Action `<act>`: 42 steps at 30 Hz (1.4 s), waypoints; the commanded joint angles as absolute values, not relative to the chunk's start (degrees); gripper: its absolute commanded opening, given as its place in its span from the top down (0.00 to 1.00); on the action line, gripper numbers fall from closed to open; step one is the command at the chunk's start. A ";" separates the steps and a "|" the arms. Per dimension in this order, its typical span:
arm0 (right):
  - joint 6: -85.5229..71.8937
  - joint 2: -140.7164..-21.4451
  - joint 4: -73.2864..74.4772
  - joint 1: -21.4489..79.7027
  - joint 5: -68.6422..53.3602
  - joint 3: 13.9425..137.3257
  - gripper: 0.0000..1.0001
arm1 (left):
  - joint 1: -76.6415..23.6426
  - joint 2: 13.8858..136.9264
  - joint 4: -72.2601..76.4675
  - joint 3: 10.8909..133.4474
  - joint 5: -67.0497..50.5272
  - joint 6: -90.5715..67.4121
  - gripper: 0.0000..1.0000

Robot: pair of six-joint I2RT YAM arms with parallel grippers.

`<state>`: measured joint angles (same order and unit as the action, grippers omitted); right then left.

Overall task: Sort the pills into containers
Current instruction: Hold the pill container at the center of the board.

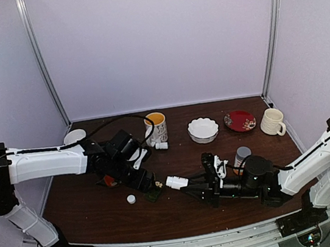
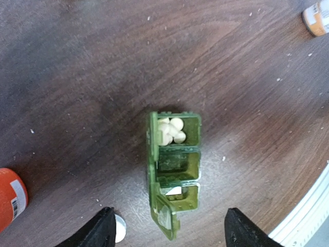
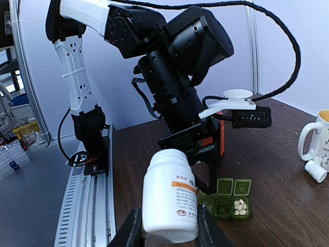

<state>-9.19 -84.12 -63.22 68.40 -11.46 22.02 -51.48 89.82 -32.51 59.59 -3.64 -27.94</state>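
Note:
The dark green pill box [image 2: 174,172] lies on the table with its lids open. Its far compartment holds several white pills [image 2: 171,130]; the middle one looks empty. My left gripper [image 2: 172,227] hangs open over the box's near end, one finger on each side, touching nothing. In the top view the left gripper [image 1: 151,184] is above the pill box [image 1: 156,193]. My right gripper [image 3: 167,229] is shut on an uncapped white bottle [image 3: 170,195], tilted toward the pill box [image 3: 226,200]. From above, the white bottle [image 1: 176,182] points left from the right gripper [image 1: 191,184].
A white cap [image 1: 130,198] lies left of the box, an orange bottle [image 1: 108,180] beyond it. Behind stand a yellow-lined mug [image 1: 155,128], a tiny white bottle [image 1: 161,145], a white bowl [image 1: 203,129], a red plate [image 1: 239,120] and a cream mug [image 1: 272,122]. A grey-capped bottle [image 1: 241,156] is near the right arm.

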 commanded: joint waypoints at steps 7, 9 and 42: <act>-8.81 -83.36 -64.30 68.76 -10.28 22.49 1.00 | -51.50 94.73 -32.47 62.98 -2.95 -26.62 0.39; -8.83 -83.41 -64.18 68.73 -10.26 22.62 1.00 | -51.49 95.19 -32.59 63.37 -2.93 -26.14 0.47; -8.37 -85.97 -60.25 68.74 -9.45 24.99 1.00 | -51.43 97.95 -37.36 66.09 -0.89 -24.46 0.96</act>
